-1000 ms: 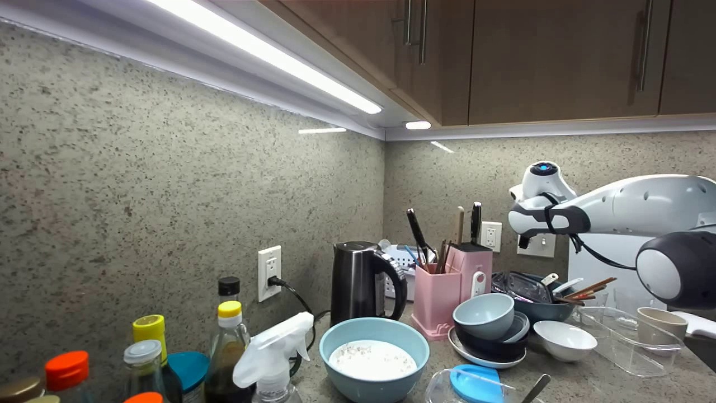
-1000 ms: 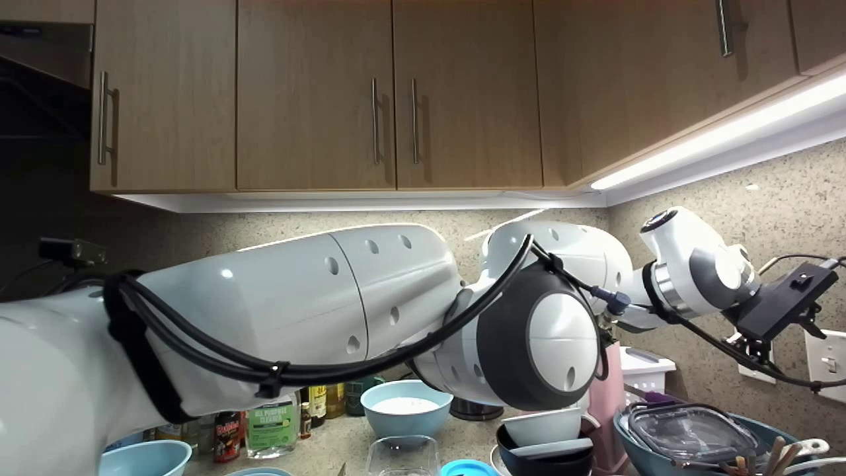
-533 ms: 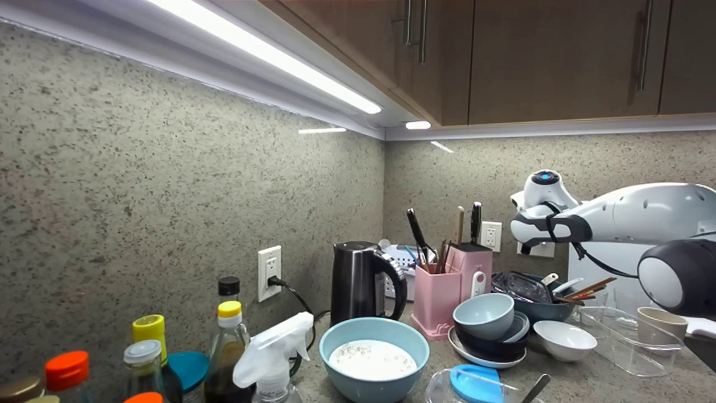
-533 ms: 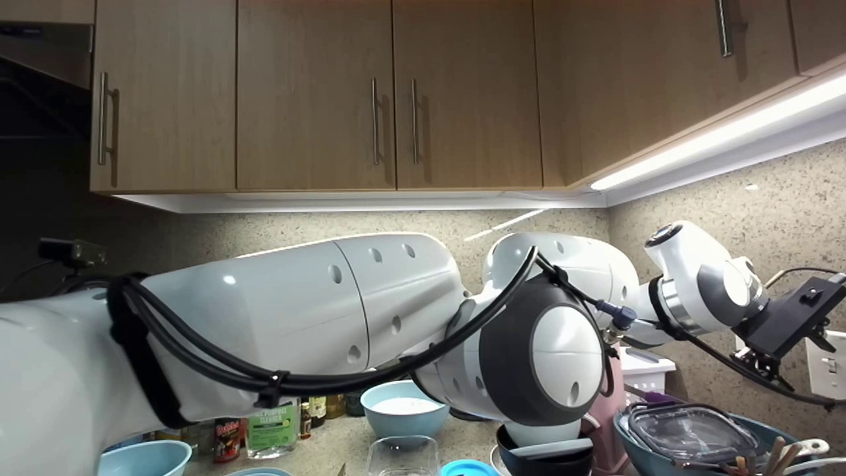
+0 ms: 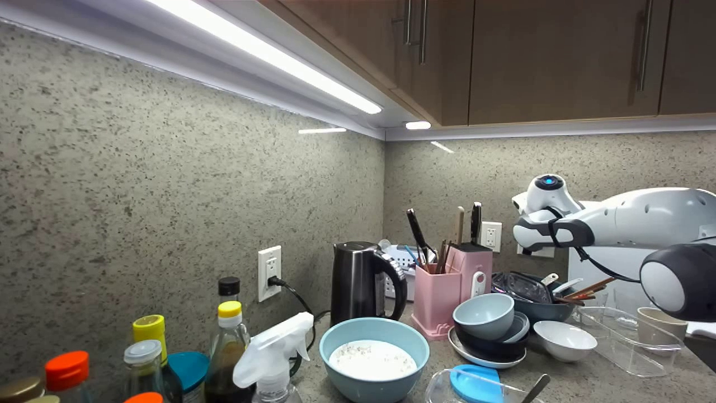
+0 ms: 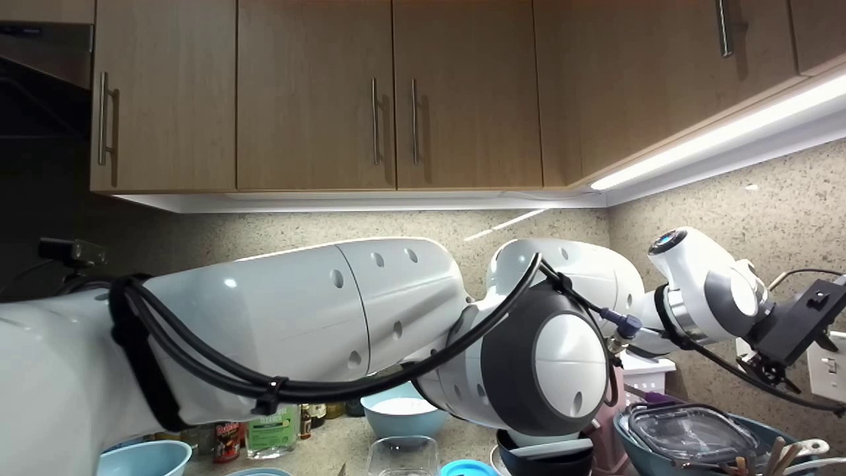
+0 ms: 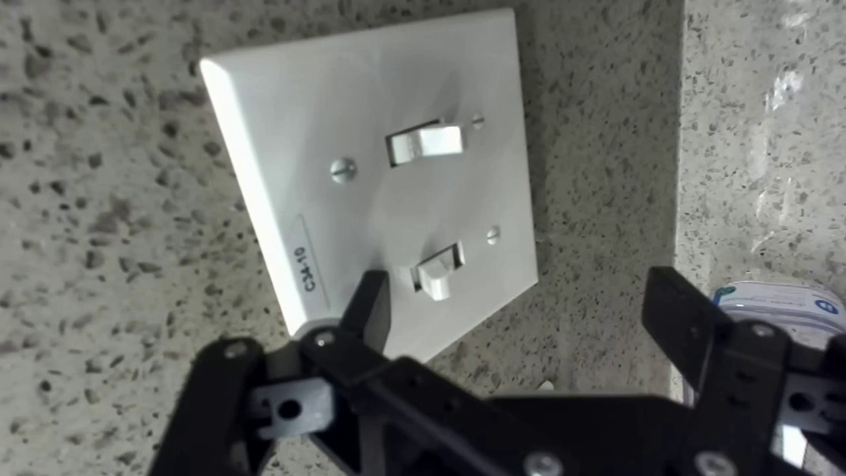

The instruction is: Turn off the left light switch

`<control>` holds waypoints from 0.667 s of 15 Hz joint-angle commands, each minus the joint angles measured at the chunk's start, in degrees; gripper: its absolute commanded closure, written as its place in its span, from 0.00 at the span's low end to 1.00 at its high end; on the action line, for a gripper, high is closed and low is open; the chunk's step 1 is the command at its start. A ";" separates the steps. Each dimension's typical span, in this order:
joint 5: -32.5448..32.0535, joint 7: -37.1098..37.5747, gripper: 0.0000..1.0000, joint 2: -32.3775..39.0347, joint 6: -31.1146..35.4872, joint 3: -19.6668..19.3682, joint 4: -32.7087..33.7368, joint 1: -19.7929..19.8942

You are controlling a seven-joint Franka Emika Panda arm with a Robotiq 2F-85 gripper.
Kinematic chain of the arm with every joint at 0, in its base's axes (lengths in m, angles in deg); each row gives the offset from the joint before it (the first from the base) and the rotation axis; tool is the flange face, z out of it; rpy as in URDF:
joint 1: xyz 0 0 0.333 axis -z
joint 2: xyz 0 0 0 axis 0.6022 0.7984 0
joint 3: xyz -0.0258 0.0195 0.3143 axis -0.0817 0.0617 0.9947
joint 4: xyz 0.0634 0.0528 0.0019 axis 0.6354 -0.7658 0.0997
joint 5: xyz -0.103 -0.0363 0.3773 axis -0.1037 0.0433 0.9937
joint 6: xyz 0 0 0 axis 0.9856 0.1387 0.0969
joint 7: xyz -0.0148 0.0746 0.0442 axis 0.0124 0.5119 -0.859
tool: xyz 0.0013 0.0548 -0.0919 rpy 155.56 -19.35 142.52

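Standing at far left: bottles [image 5: 229, 364] in an exterior view, capped black, yellow and red, the lower ones cut off by the frame.
Strip light [image 5: 263, 49]: lit, under the cabinets [image 5: 559, 61], in both exterior views.
Outlet [image 5: 266, 268]: on the left wall [image 5: 168, 196], a black plug [image 5: 274, 280] in it.
Sprayer [image 5: 274, 350]: white-headed, just right of the bottles.
Kettle [image 5: 352, 282]: dark, upright on the worktop [image 5: 593, 386], handle to the right.
Blue bowl [image 5: 375, 389]: in front of the kettle, with a white, dark-specked filling [image 5: 373, 358].
Pink holder [image 5: 436, 302]: right of the kettle, handles [image 5: 475, 223] standing up from it.
Bowl stack [image 5: 489, 350]: just right of the holder, its top bowl [image 5: 476, 330] tilted.
Switch plate [image 7: 396, 205]: on the back wall [image 5: 436, 184], partly hidden by the arm [image 5: 643, 210] in an exterior view; plain in the wrist view, its lettering [image 7: 304, 270] sideways.
Left switch [image 7: 435, 274]: lower of the two in the wrist view, at left when the lettering is read upright; its lever leans the opposite way from its neighbour's.
Right switch [image 7: 433, 141]: above it in that view.
Pincer [image 7: 519, 284]: released, fingers [image 7: 375, 301] spread wide; the left one overlaps the plate just beside the left switch, the right one lies beyond the plate's edge. Whether either touches, I cannot tell.
Tub [image 5: 540, 310]: dark, piled with dishes, a clear lid [image 6: 691, 433] on top.
White bowl [image 5: 568, 352]: in front of the tub.
Arm: reaching in from the right edge, above the cup [image 5: 668, 324].
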 commanded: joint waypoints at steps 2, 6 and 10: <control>-0.39 0.66 0.00 -0.90 -0.20 -0.43 -2.14 -0.26; -0.61 1.16 0.00 -0.46 -2.47 -0.87 -2.52 -0.52; -2.13 0.46 0.00 0.59 -6.70 -2.44 -1.51 -0.98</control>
